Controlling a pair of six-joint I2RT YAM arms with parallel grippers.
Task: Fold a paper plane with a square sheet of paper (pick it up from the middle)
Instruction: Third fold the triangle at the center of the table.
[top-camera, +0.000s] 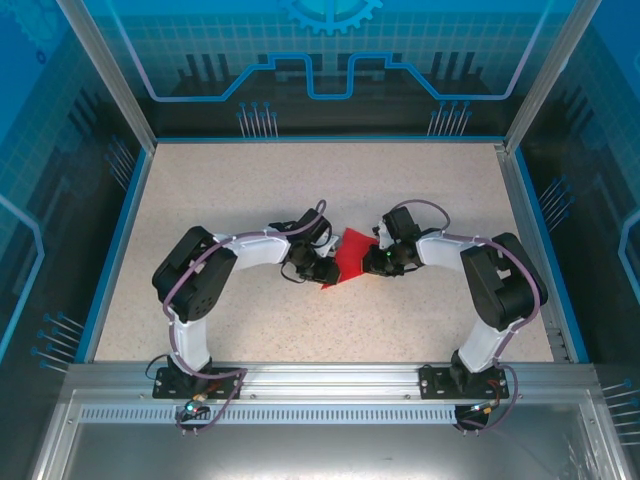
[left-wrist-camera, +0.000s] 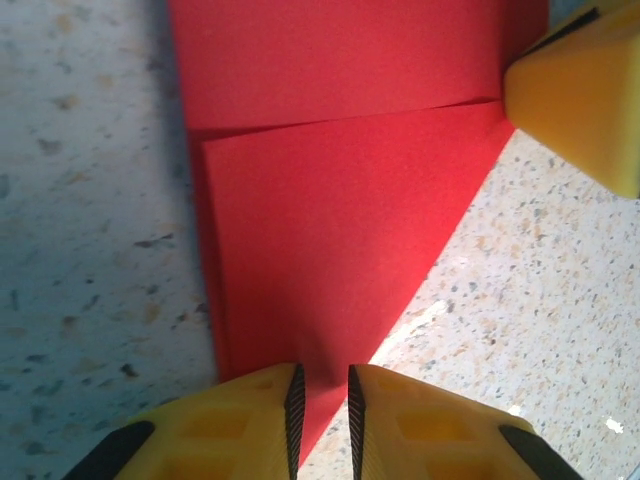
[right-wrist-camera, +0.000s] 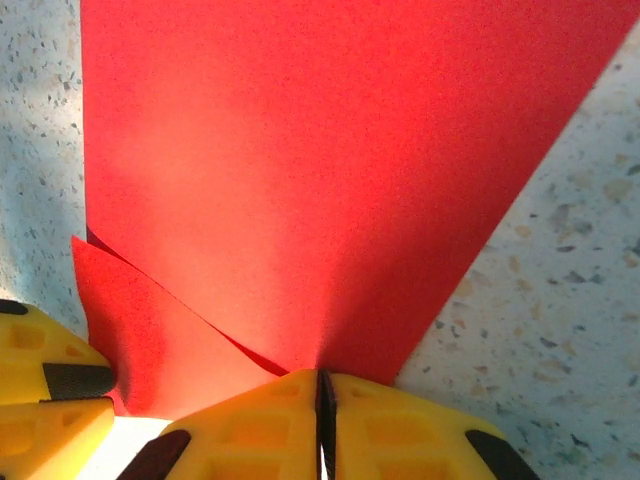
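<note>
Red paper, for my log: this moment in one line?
red paper: part-folded; left end effector: ajar at corner; right end effector: pinching edge

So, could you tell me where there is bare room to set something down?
Free: the far strip between the red paper and the blue back rim, and the near strip along the metal rail. Crowded: the middle, where left gripper and right gripper meet the paper.
</note>
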